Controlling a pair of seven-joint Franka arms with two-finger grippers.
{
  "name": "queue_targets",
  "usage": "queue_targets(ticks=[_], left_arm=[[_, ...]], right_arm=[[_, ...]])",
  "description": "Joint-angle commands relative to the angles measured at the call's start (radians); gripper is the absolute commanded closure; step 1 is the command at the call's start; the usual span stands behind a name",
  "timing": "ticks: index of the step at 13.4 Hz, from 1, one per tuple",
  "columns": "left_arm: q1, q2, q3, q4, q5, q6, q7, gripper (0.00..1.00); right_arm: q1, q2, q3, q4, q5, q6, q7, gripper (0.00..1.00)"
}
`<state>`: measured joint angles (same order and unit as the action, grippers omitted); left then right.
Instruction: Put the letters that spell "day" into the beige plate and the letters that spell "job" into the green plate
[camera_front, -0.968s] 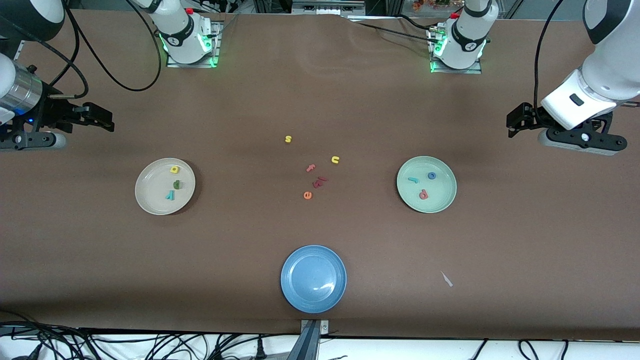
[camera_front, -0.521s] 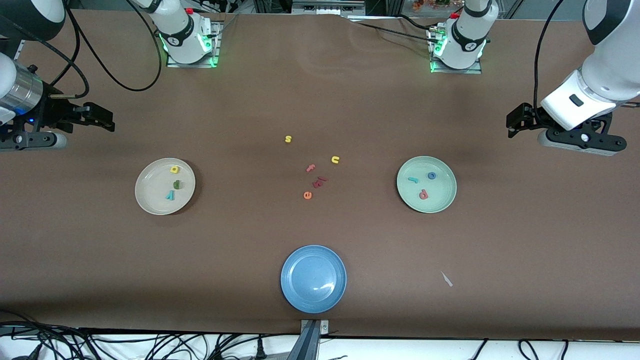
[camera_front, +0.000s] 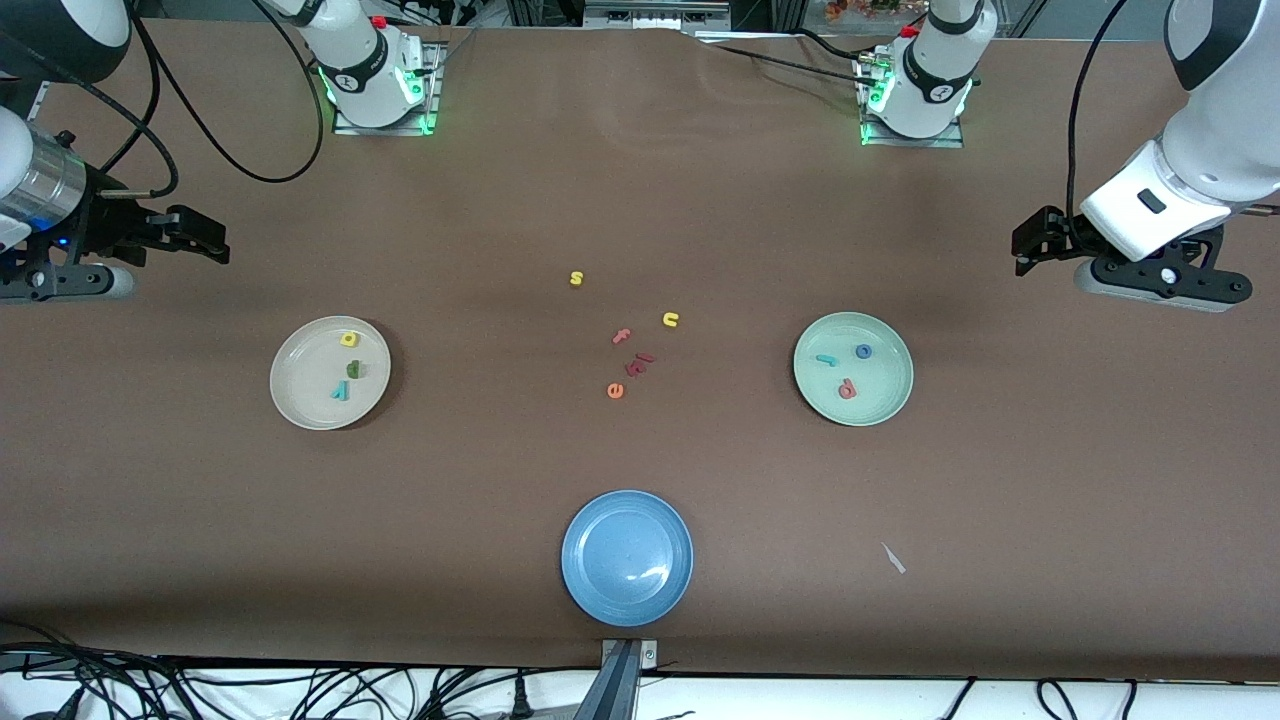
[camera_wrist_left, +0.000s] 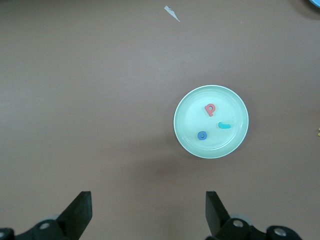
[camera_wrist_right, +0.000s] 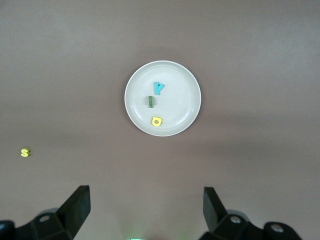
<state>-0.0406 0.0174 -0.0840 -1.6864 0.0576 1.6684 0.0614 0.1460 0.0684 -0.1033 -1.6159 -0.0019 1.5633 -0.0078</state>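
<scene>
While both arms wait, we list: left gripper wide, empty, beside green plate holding j, o, p; right gripper wide, empty, beside beige plate holding d, a, y.

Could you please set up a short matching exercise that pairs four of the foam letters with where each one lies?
Letters:
1. yellow a
2. blue o
3. yellow s
4. teal y

Places:
A. in the green plate
B. on the bare table
C. in the beige plate, nearest the front camera
D. in the beige plate, farthest from the front camera

Pairs: 1-D, 2-A, 3-B, 4-C
</scene>
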Motion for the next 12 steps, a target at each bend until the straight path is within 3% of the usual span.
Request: queue_targets(ticks=[1,12], left_arm=[[-0.004,0.012,-0.005,0.031,-0.028,-0.027,0.015,0.0],[0.001,0.013,-0.003,0.031,-0.064,-0.029,0.015,0.0]], right_arm=[[-0.011,0.004,0.005,0.014,-0.004,-0.008,-0.015,0.0],[-0.013,0.005,0.004,0.014,-0.004,-0.008,-0.017,0.0]])
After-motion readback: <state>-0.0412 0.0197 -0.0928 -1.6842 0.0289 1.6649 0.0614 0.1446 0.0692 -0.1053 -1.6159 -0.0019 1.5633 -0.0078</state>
